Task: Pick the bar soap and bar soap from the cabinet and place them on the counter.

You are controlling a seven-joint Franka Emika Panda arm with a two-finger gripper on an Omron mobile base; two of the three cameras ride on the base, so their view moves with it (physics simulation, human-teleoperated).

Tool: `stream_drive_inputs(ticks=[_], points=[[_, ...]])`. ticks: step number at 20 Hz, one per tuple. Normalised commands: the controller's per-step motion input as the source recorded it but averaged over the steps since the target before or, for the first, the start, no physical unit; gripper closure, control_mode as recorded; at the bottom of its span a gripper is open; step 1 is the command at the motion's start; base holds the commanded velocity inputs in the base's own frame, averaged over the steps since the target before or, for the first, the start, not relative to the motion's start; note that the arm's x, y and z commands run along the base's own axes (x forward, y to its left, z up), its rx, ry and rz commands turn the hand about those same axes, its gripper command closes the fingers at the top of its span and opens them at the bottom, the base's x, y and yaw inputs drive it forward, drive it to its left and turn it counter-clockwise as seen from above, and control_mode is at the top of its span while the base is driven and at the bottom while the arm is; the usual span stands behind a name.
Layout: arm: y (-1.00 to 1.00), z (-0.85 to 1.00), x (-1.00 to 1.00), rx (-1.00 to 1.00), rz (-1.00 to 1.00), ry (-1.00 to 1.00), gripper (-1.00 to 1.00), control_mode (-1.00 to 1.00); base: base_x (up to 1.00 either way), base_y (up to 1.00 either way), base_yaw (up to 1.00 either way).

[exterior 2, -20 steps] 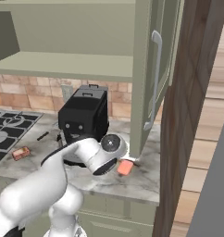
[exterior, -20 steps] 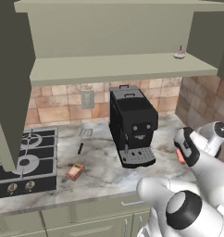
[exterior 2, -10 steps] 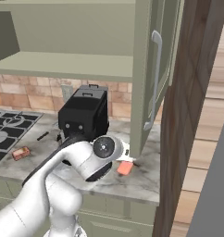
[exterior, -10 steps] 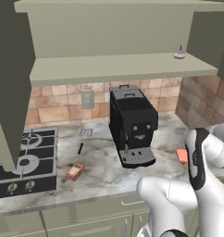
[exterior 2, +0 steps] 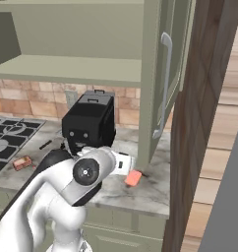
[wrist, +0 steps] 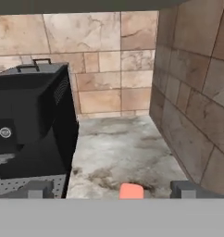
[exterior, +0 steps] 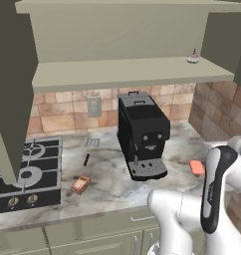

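The gripper stood with its jaws spread wide and nothing between them, held low over the right end of the bench and looking toward the back corner where the tiled walls meet. The coral-red bar soap lay flat on the stone just ahead of the gripper, roughly midway between the two finger tips and a little toward the right one, clear of both; from the left base camera the same coral-red bar soap sat on the bench near its right end, to the right of the black coffee machine and apart from it. Its long axis could not be told with any certainty. The orange-brown bar soap rested further along the bench, toward the front edge beside the gas hob, well apart from the gripper and on the far side of the coffee machine. Both bars appeared already set down, so little of the task seemed left. Beyond and above, the cabinet stood open, a small pale knob-topped item on its shelf.
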Motion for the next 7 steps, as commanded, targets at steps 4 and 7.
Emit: stream_drive_inputs(ticks=[4,7], points=[[0.26,0.81,-0.29,-0.04,0.00,-0.04,-1.00,-1.00,0.00,0.00,0.00],[0.22,0.72,-0.28,-0.03,0.01,0.00,-1.00,-1.00,0.00,0.00,0.00]])
